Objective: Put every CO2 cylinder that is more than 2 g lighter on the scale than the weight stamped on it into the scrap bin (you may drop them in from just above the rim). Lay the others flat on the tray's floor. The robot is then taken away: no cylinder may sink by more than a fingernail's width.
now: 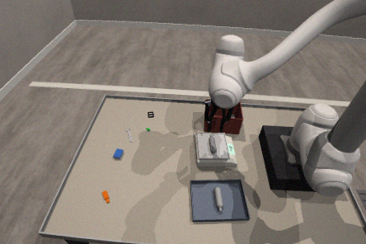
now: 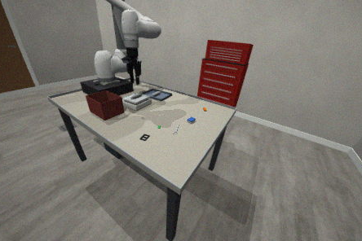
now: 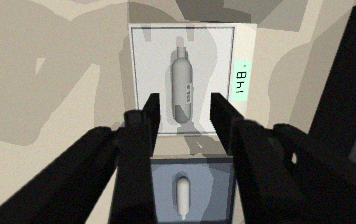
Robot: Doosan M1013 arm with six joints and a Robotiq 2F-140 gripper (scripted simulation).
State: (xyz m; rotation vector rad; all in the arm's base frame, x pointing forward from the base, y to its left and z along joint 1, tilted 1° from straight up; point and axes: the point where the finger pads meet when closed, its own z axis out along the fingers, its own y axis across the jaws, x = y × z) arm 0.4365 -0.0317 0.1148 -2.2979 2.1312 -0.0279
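A grey CO2 cylinder (image 1: 213, 143) lies flat on the white scale. In the wrist view the cylinder (image 3: 182, 91) lies well below my fingers, next to the green display (image 3: 242, 81). My gripper (image 3: 185, 106) hangs high above the scale, partly open, with nothing between the fingers. It also shows in the exterior view (image 2: 134, 75). A second cylinder (image 1: 218, 199) lies flat in the blue-grey tray (image 1: 214, 200) in front of the scale. The red scrap bin (image 2: 105, 104) stands behind the scale, partly hidden by my wrist in the top view.
My black base plate (image 1: 281, 158) sits right of the scale. Small loose parts lie on the left of the table: a blue block (image 1: 118, 153), an orange piece (image 1: 106, 196), a green bit (image 1: 147, 129), a black clip (image 1: 150, 114). A red tool cabinet (image 2: 224, 72) stands beyond the table.
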